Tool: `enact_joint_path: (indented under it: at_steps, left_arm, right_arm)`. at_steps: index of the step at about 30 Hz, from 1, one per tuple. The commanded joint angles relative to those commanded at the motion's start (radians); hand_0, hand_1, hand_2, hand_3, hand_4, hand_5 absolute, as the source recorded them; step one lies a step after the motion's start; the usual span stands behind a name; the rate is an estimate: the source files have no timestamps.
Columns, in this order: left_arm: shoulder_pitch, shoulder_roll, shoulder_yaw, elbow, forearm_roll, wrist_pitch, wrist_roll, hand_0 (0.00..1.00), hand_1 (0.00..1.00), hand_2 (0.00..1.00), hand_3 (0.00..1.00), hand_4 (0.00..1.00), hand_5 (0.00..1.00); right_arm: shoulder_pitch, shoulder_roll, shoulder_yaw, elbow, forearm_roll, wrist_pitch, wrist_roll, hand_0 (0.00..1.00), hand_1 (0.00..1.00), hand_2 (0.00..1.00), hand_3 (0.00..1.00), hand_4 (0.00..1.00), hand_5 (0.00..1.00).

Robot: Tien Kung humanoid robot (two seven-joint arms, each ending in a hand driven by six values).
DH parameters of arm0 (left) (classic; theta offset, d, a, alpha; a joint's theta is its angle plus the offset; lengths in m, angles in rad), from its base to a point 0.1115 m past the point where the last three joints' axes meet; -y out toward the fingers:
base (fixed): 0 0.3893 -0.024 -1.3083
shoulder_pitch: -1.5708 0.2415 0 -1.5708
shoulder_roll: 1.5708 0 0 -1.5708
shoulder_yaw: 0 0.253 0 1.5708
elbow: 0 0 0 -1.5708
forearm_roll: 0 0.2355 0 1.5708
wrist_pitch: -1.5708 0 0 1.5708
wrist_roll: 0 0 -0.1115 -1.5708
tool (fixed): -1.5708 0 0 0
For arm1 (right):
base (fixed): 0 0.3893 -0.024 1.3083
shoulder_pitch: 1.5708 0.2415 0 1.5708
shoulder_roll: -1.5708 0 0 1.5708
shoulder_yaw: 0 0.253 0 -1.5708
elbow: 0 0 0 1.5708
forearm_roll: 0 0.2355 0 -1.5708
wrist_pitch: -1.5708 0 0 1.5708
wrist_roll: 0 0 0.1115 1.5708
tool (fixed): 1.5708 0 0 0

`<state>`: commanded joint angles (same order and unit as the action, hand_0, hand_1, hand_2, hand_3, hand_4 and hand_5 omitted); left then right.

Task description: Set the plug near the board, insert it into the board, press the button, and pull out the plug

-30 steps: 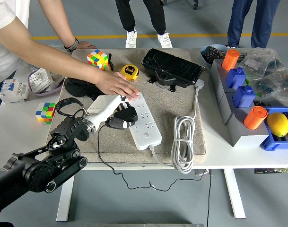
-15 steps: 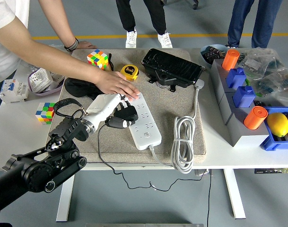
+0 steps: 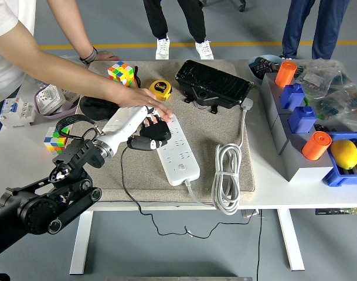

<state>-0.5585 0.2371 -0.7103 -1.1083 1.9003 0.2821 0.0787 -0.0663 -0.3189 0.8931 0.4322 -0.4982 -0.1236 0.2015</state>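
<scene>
One robot arm shows in the head view, the left one, and it comes in from the lower left corner over the table (image 3: 26, 167). The left hand (image 3: 148, 130) has its fingers curled around a black plug (image 3: 144, 142), whose thin black cable (image 3: 123, 175) runs down over the table's near edge. The plug is at the left side of the white power strip (image 3: 177, 148) (I cannot tell if its pins are in a socket or just beside the strip). The strip lies on a beige mat (image 3: 225, 126), with its coiled white cord (image 3: 227, 175) to the right. A person's hand (image 3: 148, 103) reaches from the left and rests on the far end of the strip, just above the robot's fingers.
</scene>
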Motion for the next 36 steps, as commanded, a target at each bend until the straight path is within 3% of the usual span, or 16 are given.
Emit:
enact_joint_path:
  at_steps: [6,12,26,27,33,34,36]
  left_arm:
    - [0.0,0.05,-0.007,0.03,0.004,-0.009,-0.054,0.229,0.355,0.314,0.497,0.792,0.102]
    - [0.013,0.076,-0.01,0.05,0.0,-0.018,-0.078,0.233,0.365,0.322,0.5,0.795,0.107]
    - [0.039,0.104,-0.01,0.104,-0.019,-0.028,-0.127,0.244,0.378,0.329,0.504,0.8,0.117]
    - [0.04,0.105,-0.01,0.106,-0.019,-0.028,-0.128,0.26,0.404,0.388,0.517,0.798,0.12]
    - [0.047,0.109,-0.007,0.118,-0.022,-0.027,-0.129,0.26,0.404,0.388,0.517,0.798,0.12]
    - [0.047,0.108,-0.007,0.119,-0.021,-0.028,-0.128,0.31,0.475,0.483,0.545,0.811,0.128]
    - [0.048,0.108,-0.007,0.121,-0.022,-0.034,-0.125,0.31,0.475,0.483,0.545,0.811,0.128]
  right_arm:
    - [0.002,-0.001,0.001,0.001,-0.001,0.0,0.0,0.605,0.607,0.558,0.546,0.757,0.233]
    - [0.001,0.0,0.004,0.0,-0.001,0.0,0.0,0.603,0.607,0.558,0.546,0.757,0.232]
    - [0.003,-0.001,0.0,0.002,-0.002,0.001,0.001,0.604,0.607,0.558,0.545,0.757,0.231]
    - [0.003,-0.002,0.0,0.002,-0.002,0.001,0.001,0.606,0.607,0.558,0.545,0.756,0.23]
    - [0.003,-0.002,-0.002,0.002,-0.002,0.001,0.001,0.606,0.607,0.558,0.545,0.756,0.23]
    - [0.003,-0.002,-0.002,0.002,-0.002,0.001,0.001,0.604,0.607,0.558,0.545,0.757,0.23]
    - [0.004,-0.003,-0.002,0.003,-0.003,0.001,0.001,0.604,0.607,0.558,0.545,0.757,0.23]
